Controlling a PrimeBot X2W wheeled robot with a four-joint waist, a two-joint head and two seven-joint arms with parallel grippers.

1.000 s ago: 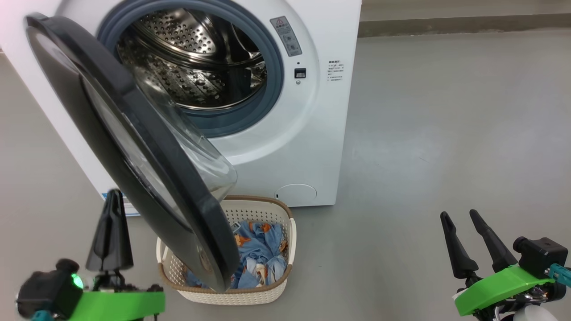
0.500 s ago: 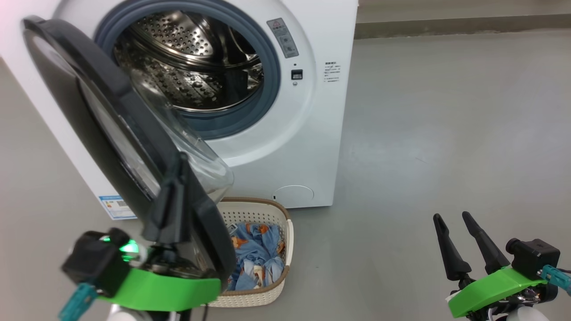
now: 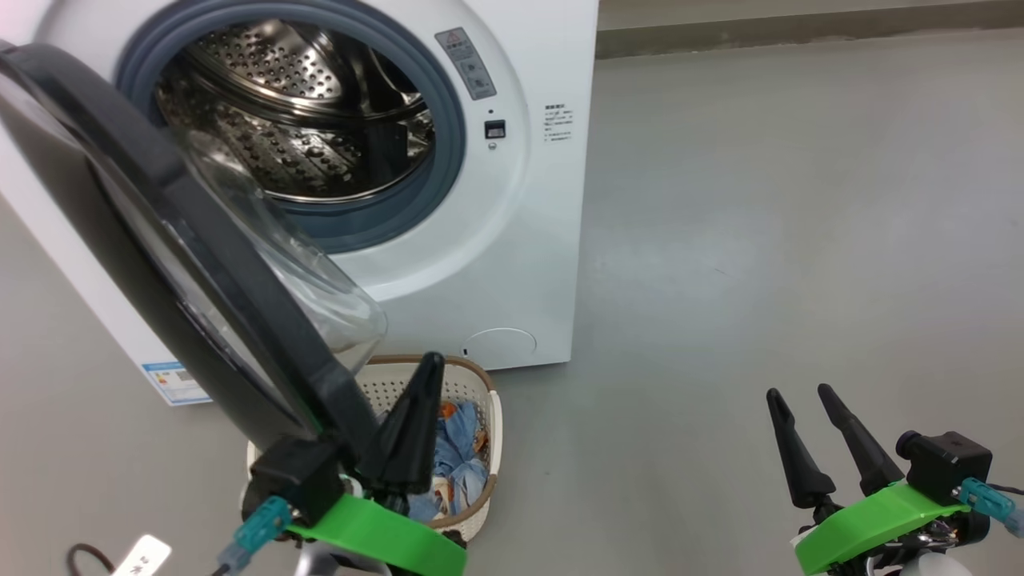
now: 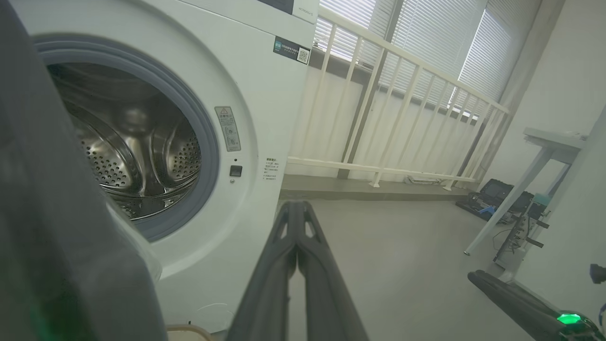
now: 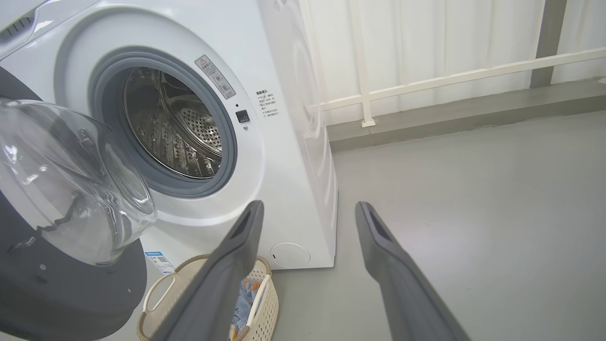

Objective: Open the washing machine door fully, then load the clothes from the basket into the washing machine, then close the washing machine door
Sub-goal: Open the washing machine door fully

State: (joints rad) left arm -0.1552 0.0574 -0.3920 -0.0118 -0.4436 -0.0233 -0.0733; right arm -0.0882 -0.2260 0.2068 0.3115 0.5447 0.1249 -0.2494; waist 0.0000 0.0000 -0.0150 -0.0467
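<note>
Grey floor (image 3: 760, 200) bears basket (image 3: 382, 390) holding clothes (image 3: 460, 448); left pincer (image 3: 428, 372) closed empty, right pincer (image 3: 798, 394) spread.

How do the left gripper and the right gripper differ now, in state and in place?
The left gripper is shut, fingers pressed together; the right gripper is open, fingers apart. In the head view the left gripper shows across the basket, beside the lower edge of the washing machine door; the right gripper is over bare floor, away from both. Both are empty, with long dark fingers.
</note>
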